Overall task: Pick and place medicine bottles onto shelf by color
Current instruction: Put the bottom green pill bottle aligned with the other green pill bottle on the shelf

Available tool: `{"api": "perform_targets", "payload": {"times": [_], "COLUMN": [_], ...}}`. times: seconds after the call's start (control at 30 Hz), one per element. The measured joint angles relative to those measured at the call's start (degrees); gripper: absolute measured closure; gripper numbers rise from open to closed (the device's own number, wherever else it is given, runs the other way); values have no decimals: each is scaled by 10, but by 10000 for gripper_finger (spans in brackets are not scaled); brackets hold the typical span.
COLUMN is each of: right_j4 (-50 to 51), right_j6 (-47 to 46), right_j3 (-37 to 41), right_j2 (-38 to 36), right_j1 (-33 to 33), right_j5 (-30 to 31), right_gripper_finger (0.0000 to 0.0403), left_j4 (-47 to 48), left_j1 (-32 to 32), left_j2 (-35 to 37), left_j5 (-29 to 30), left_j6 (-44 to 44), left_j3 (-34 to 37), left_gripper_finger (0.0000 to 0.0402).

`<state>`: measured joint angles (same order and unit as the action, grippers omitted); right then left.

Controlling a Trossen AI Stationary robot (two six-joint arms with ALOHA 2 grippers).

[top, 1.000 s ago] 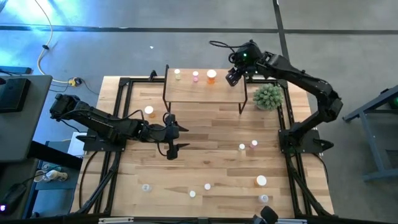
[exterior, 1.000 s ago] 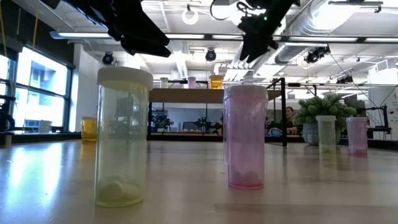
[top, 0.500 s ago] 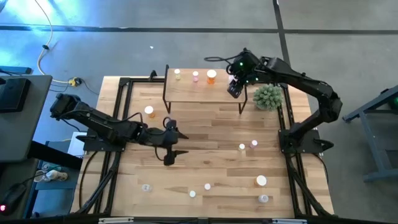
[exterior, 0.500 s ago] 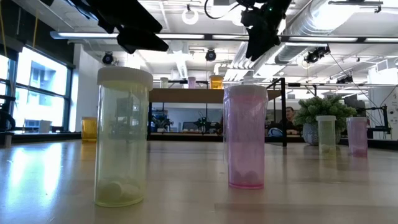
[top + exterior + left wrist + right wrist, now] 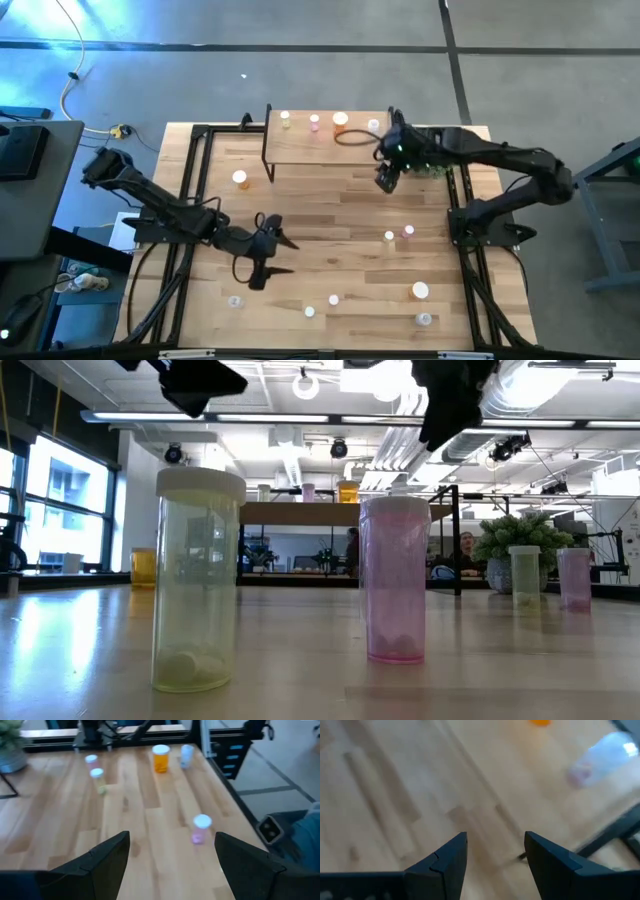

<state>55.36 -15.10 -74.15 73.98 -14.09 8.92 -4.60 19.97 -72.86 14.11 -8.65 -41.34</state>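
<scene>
Our right claw (image 5: 386,179) hangs open and empty just beside the shelf (image 5: 300,147), which carries four medicine bottles (image 5: 314,122). Our left claw (image 5: 262,258), spread wide and empty, hovers over the desk (image 5: 340,215), well apart from the shelf.
</scene>
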Motion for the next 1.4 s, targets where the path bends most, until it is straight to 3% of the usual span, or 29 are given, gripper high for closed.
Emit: {"api": "perform_targets", "payload": {"times": [0.2, 0.57, 0.97, 1.4], "right_j4": [-55, -61, -69, -69], "right_j6": [-49, -91, -91, -91], "right_j3": [56, 68, 68, 68], "right_j2": [-25, -25, -25, -25], "right_j1": [67, 135, 146, 146], "right_j5": [2, 89, 102, 101], "right_gripper_finger": [215, 215, 214, 215], "left_j4": [-53, -153, -266, -308], "left_j1": [29, 82, 101, 104], "left_j2": [-30, -119, -239, -323], "left_j5": [0, 6, 14, 15], "left_j6": [-5, -2, -17, -27], "left_j3": [0, 0, 0, -24], "left_gripper_finger": [119, 119, 119, 119]}}
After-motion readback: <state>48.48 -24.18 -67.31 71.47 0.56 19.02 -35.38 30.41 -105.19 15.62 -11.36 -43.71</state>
